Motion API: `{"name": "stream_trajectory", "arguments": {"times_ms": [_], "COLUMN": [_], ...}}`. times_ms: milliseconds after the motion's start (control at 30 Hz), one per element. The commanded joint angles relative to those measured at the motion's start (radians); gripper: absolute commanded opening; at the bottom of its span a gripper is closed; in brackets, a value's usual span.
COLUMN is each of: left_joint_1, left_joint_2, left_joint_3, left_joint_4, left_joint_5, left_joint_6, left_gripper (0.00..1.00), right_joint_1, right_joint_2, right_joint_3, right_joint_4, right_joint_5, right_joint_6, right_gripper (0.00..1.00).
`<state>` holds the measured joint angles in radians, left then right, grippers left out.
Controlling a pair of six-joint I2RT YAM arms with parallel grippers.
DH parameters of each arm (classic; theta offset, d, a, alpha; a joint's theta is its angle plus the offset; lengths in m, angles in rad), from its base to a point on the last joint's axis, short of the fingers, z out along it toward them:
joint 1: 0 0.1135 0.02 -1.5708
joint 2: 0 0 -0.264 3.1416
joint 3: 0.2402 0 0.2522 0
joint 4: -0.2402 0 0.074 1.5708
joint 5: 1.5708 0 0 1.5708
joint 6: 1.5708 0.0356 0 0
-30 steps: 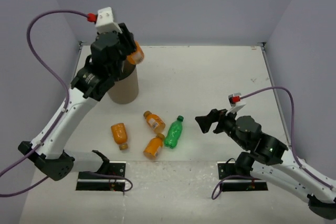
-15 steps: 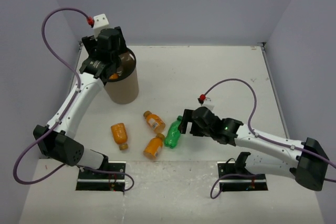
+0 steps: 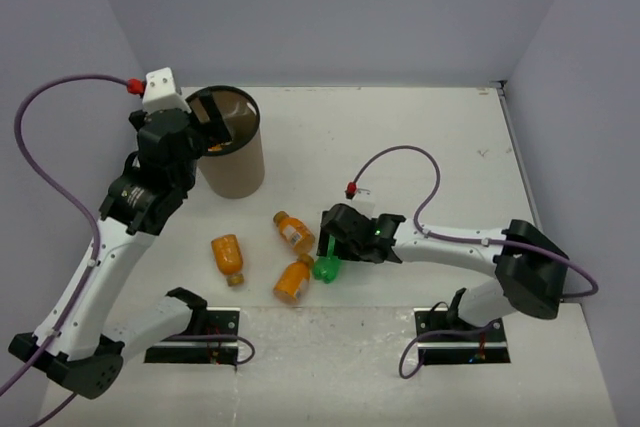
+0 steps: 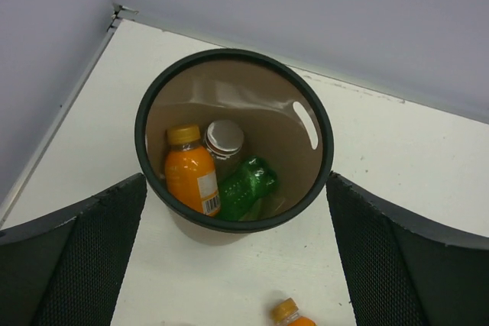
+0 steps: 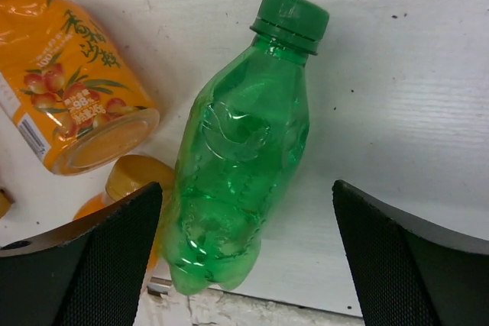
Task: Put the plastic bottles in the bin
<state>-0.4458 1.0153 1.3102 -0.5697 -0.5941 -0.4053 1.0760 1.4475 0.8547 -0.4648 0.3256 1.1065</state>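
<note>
The tall brown bin (image 3: 240,162) stands at the back left. From the left wrist view, an orange bottle (image 4: 191,179), a clear bottle (image 4: 224,140) and a green bottle (image 4: 248,186) lie inside the bin (image 4: 324,124). My left gripper (image 3: 208,125) hovers by the bin's left rim, open and empty (image 4: 237,188). Three orange bottles (image 3: 228,255) (image 3: 294,231) (image 3: 293,279) lie on the table. Next to them lies a green bottle (image 3: 326,269), cap pointing away. My right gripper (image 3: 332,250) is low over it, open, with a finger on either side of the green bottle (image 5: 241,188); neither finger touches it.
In the right wrist view, a labelled orange bottle (image 5: 72,89) and the cap of another orange bottle (image 5: 134,177) crowd the green bottle's left side. The table's near edge and the arm base plates (image 3: 195,337) lie just in front of the bottles. Grey walls close in the table.
My left gripper opened and the orange bottle it held over the bin now lies inside; that arm drew back left. My right arm reached left and came down astride the green bottle.
</note>
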Motion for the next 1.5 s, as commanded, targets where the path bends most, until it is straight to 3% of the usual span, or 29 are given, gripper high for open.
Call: {"name": "stream_trajectory", "arguments": {"times_ms": [0, 133, 233, 267, 467, 533, 567, 633, 700, 733, 800, 867, 1000, 1100, 1167, 1200, 1267, 1300, 1467], "left_joint_1": [-0.001, -0.001, -0.001, -0.001, -0.053, -0.088, -0.128, -0.174, -0.221, -0.253, -0.376, -0.466, -0.539, -0.556, -0.574, -0.579, -0.584, -0.585, -0.585], "left_joint_2": [0.022, 0.002, -0.001, 0.000, -0.017, -0.023, -0.024, -0.012, -0.006, -0.003, 0.003, 0.031, 0.095, 0.140, 0.160, 0.164, 0.175, 0.178, 0.174], "left_joint_3": [-0.086, -0.129, -0.137, -0.134, -0.132, -0.158, -0.193, -0.259, -0.310, -0.330, -0.359, -0.364, -0.344, -0.335, -0.327, -0.325, -0.316, -0.313, -0.313], "left_joint_4": [-0.047, -0.047, -0.044, -0.047, 0.008, 0.071, 0.112, 0.267, 0.500, 0.566, 0.727, 0.839, 0.936, 1.008, 1.027, 1.022, 0.992, 0.979, 0.910], "left_joint_5": [0.048, 0.088, 0.141, 0.158, 0.359, 0.538, 0.613, 0.909, 1.151, 1.184, 1.203, 1.217, 1.231, 1.252, 1.243, 1.226, 1.212, 1.206, 1.180], "left_joint_6": [0.010, 0.022, 0.029, 0.033, -0.003, -0.024, -0.032, -0.061, -0.105, -0.118, -0.121, -0.121, -0.130, -0.158, -0.162, -0.159, -0.153, -0.152, -0.133], "left_gripper": [1.00, 1.00, 1.00, 1.00, 1.00, 1.00, 1.00, 1.00, 1.00, 1.00, 1.00, 1.00, 1.00, 0.86, 0.69, 0.47, 0.21, 0.00, 0.00], "right_joint_1": [0.042, 0.064, 0.064, 0.065, 0.065, 0.064, 0.065, 0.065, 0.064, 0.062, 0.062, 0.064, 0.062, 0.064, 0.062, 0.062, 0.064, 0.062, 0.062], "right_joint_2": [0.077, 0.120, 0.099, 0.090, -0.123, -0.295, -0.364, -0.600, -0.776, -0.944, -1.077, -1.180, -1.213, -1.173, -1.158, -1.156, -1.167, -1.180, -1.219], "right_joint_3": [0.081, 0.032, -0.046, -0.057, -0.127, -0.166, -0.221, -0.320, -0.393, -0.426, -0.496, -0.494, -0.474, -0.447, -0.442, -0.442, -0.450, -0.454, -0.468], "right_joint_4": [-0.069, -0.039, 0.021, 0.018, -0.048, 0.010, 0.120, 0.324, 0.438, 0.483, 0.590, 0.574, 0.534, 0.500, 0.492, 0.495, 0.502, 0.502, 0.499], "right_joint_5": [0.075, 0.072, 0.044, 0.058, 0.165, 0.179, 0.173, 0.052, -0.130, -0.192, -0.310, -0.408, -0.474, -0.497, -0.496, -0.493, -0.471, -0.459, -0.399], "right_joint_6": [0.064, 0.099, 0.116, 0.118, 0.042, -0.061, -0.218, -0.482, -0.598, -0.637, -0.718, -0.743, -0.749, -0.740, -0.737, -0.737, -0.735, -0.735, -0.728], "right_gripper": [0.92, 0.83, 0.63, 0.47, 0.17, 0.14, 0.10, 0.08, 0.08, 0.09, 0.10, 0.09, 0.08, 0.09, 0.09, 0.09, 0.09, 0.09, 0.11]}}
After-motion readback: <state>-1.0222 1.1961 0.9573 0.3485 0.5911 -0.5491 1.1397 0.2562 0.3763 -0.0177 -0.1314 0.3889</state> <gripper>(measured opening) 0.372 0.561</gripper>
